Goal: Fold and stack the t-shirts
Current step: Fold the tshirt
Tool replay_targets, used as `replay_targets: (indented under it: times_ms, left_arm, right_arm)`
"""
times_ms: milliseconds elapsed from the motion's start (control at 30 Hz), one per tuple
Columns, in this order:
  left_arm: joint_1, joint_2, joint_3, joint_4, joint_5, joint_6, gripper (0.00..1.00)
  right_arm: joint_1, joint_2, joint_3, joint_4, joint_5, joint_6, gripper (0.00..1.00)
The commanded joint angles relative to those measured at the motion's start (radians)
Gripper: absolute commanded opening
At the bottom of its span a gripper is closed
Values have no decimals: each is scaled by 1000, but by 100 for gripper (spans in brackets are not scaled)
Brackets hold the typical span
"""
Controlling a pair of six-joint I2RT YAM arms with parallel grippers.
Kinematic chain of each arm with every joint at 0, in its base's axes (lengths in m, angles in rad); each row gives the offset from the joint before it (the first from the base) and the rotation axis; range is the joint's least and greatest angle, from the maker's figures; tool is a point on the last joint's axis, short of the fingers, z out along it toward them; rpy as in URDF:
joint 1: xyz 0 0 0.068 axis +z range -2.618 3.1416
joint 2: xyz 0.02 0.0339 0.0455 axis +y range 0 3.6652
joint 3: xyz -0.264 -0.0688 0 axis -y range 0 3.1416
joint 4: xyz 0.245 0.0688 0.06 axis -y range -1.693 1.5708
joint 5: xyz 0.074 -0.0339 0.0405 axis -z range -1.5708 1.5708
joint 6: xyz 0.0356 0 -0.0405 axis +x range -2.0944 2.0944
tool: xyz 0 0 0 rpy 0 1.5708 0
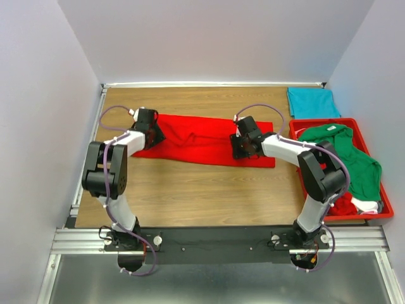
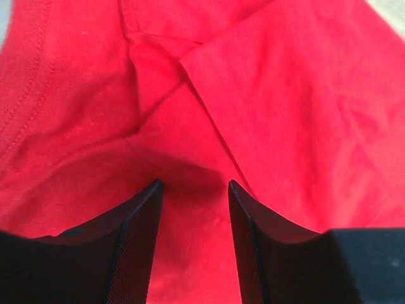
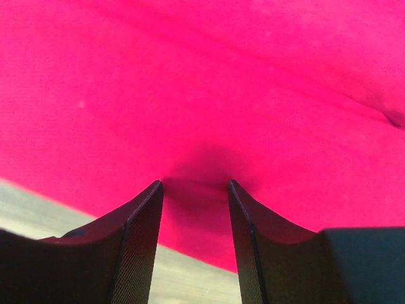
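Grippers both spread: left gripper (image 1: 150, 128) and right gripper (image 1: 243, 144) tips on red t-shirt (image 1: 197, 140); should pinch together, lift level, fold flat.

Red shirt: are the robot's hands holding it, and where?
Not held, it seems. The left gripper and right gripper touch the red t-shirt toward opposite ends, fingers apart.

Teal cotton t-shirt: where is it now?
Top view: the teal cotton t-shirt lies folded in the far right corner of the wooden table, just behind the red plastic tray.
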Motion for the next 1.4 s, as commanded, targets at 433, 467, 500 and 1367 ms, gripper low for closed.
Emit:
replay_targets:
  times_ms: [433, 467, 500, 1367]
  left_arm:
    - [-54, 508, 743, -335, -22, 242, 53]
    - [-67, 521, 795, -335, -17, 251, 54]
    - [-74, 544, 821, -335, -2, 256, 54]
    - [-28, -661, -19, 16, -244, 322, 62]
  right_arm:
    - [477, -123, -54, -201, -320, 321, 54]
    - [476, -131, -34, -197, -322, 315, 54]
    - [474, -135, -11, -200, -299, 307, 55]
    - [62, 633, 1063, -2, -692, 94, 37]
